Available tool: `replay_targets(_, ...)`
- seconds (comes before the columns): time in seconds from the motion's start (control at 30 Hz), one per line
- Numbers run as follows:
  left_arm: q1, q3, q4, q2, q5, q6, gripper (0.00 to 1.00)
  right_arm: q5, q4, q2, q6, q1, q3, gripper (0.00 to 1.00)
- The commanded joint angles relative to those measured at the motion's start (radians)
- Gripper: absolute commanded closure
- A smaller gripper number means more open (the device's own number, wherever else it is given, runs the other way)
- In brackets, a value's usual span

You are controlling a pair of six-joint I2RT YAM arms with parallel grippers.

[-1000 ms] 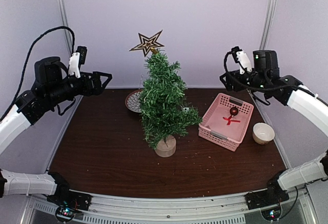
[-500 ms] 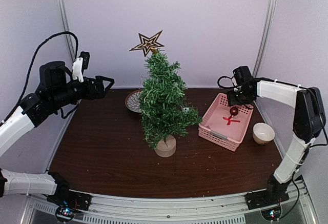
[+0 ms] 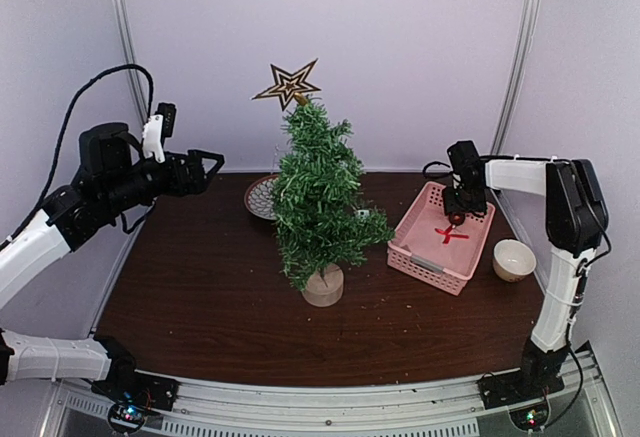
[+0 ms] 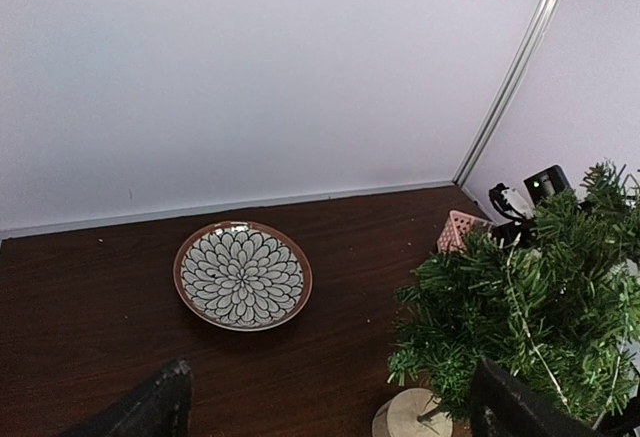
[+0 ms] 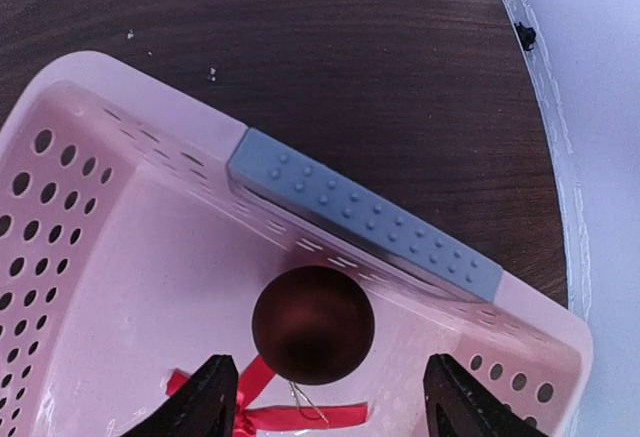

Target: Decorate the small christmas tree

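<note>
**Tree mid-table, right gripper over the basket**

The small christmas tree (image 3: 318,192) stands upright on its wooden stump base (image 3: 323,285) in the middle of the dark table (image 3: 200,297), with a star (image 3: 288,84) at its tip. A patterned plate (image 4: 242,274) lies behind it to the left. To its right sits a pink basket (image 3: 440,237) holding a red ball (image 5: 312,323) and a red ribbon (image 5: 270,415). A small bowl (image 3: 513,259) rests just beside the basket. The right gripper (image 5: 330,362) hangs over the ball with its jaws apart. The left gripper (image 3: 205,167) hovers left of the tree, jaws wide and holding nothing.
</note>
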Motion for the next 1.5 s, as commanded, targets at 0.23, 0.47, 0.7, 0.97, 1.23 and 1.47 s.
replay_targets(0.23, 0.006, -0.024, 0.076, -0.011, -0.013, 0.002, 0.04, -0.008, -0.016, 0.114, 0.027, -0.023, 0.108, 0.33)
replay_targets(0.47, 0.007, -0.031, 0.081, -0.02, -0.014, 0.006, 0.04, -0.027, -0.045, 0.14, 0.038, -0.035, 0.138, 0.36)
replay_targets(0.7, 0.006, -0.035, 0.084, -0.03, -0.013, 0.011, 0.04, -0.047, -0.086, 0.163, 0.043, -0.042, 0.156, 0.35)
replay_targets(0.97, 0.007, -0.048, 0.09, -0.041, -0.045, 0.012, 0.04, -0.058, -0.111, 0.184, 0.04, -0.043, 0.181, 0.37)
replay_targets(1.23, 0.006, -0.055, 0.099, -0.051, -0.045, 0.024, 0.04, -0.131, -0.075, 0.131, 0.039, -0.041, 0.137, 0.56)
replay_targets(1.47, 0.006, -0.071, 0.115, -0.06, 0.037, 0.052, 0.05, -0.249, -0.022, -0.073, 0.038, 0.002, 0.041, 0.63)
